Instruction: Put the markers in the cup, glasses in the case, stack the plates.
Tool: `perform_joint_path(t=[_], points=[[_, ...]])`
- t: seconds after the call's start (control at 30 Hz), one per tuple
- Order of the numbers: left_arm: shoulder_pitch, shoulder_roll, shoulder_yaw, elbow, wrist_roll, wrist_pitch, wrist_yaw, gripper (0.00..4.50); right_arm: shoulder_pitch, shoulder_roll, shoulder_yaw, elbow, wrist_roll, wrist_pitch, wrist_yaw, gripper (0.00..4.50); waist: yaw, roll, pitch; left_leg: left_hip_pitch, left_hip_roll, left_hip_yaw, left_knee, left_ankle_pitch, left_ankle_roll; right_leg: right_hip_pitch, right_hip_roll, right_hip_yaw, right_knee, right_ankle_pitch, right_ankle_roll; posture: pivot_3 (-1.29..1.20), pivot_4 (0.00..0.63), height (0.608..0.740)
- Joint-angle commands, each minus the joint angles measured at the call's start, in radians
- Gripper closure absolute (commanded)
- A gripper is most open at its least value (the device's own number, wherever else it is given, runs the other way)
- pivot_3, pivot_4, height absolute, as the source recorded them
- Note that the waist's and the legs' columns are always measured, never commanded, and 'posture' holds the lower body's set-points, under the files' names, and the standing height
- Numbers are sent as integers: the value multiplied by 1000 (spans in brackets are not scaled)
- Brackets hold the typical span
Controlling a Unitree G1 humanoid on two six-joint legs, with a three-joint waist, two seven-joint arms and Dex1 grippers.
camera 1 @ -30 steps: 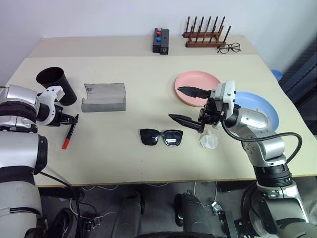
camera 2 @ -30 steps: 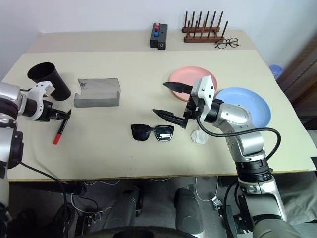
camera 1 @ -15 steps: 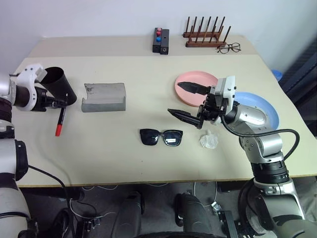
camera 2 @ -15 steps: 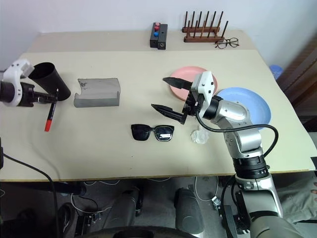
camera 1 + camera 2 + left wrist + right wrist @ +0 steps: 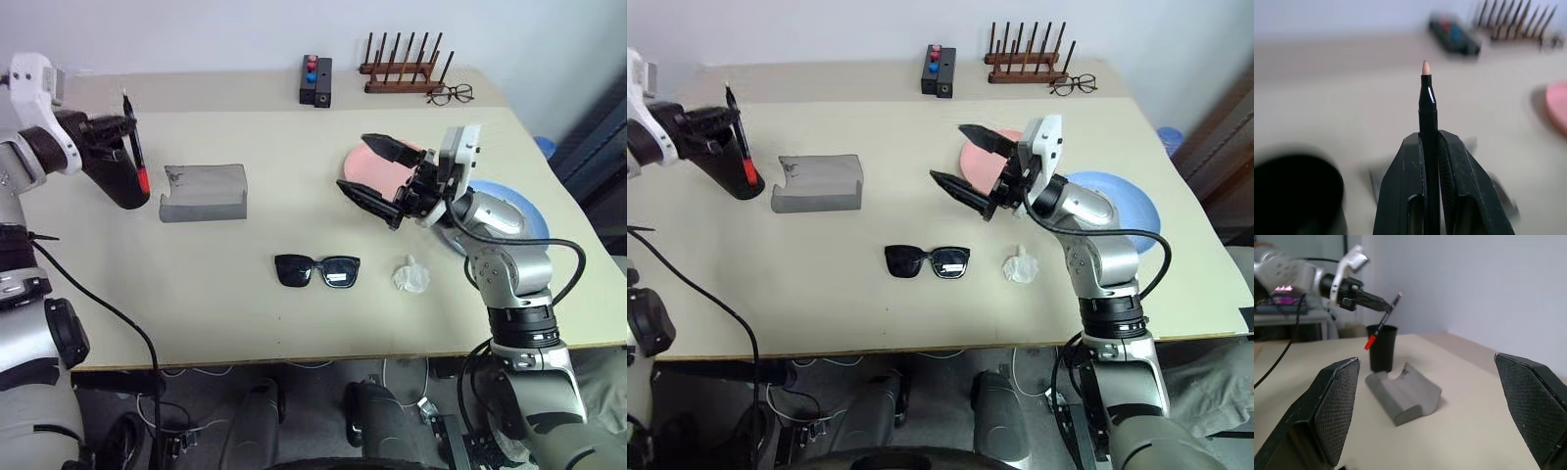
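Table (image 5: 294, 323) first: we see a wide beige top. Toward its right edge lie the blue plate (image 5: 509, 201) and, beside it, the pink plate (image 5: 367, 166). Our right gripper (image 5: 377, 176) hangs over the pink plate, fingers spread wide, empty. Near the left edge stands the cup (image 5: 118, 176), with the grey case (image 5: 204, 191) just beside it. Sunglasses (image 5: 317, 270) lie near the front edge, a white wad (image 5: 411, 276) near them. Our left gripper (image 5: 116, 125) pinches a marker (image 5: 135, 147) above the cup, red end down.
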Motion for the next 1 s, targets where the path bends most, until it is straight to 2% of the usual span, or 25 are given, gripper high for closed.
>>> perform_joint_path(t=[0.03, 0.17, 0.43, 0.57, 0.8, 1.0], points=[[-57, 15, 45, 21, -30, -127, 47, 4470, -19, 7, -13, -8, -6, -29, -6, 0, 2, 0, 0, 0, 0, 0, 0, 0, 0, 0, 0, 0, 0, 0, 0, 0, 150, 740], [-81, 25, 106, 106, -70, -306, 66, 4470, -41, 20, -14, 42, -73, -96, -52, 0, 1, 0, 0, 0, 0, 0, 0, 0, 0, 0, 0, 0, 0, 0, 1, 0, 150, 740], [-94, 86, 129, 422, -64, -686, 71, 4470, -42, 32, -18, 43, -69, -108, -62, 0, -1, 0, 0, 0, 0, 1, 0, 0, 0, 0, 0, 0, 0, 0, 1, 0, 150, 740], [-63, 91, 135, 514, -56, -854, 89, 4470, -34, 27, -18, 37, -72, -109, -65, 0, 2, 0, 0, 0, 0, 1, 0, 0, 0, 0, 0, 0, 0, 0, 1, 0, 150, 740], [-32, 44, 145, 567, -92, -968, 78, 4470, -19, 17, -1, 45, -86, -80, -67, 0, 3, 0, 0, 0, 0, 1, 0, 0, 0, 0, 0, 0, 0, 1, 1, 0, 150, 740], [-20, 15, 176, 590, -149, -959, 60, 4470, -10, 19, 8, 39, -125, -100, -72, 0, 1, -1, 0, 0, 0, 1, 0, 0, 0, 0, 0, 0, 0, 1, 1, 0, 150, 740]])
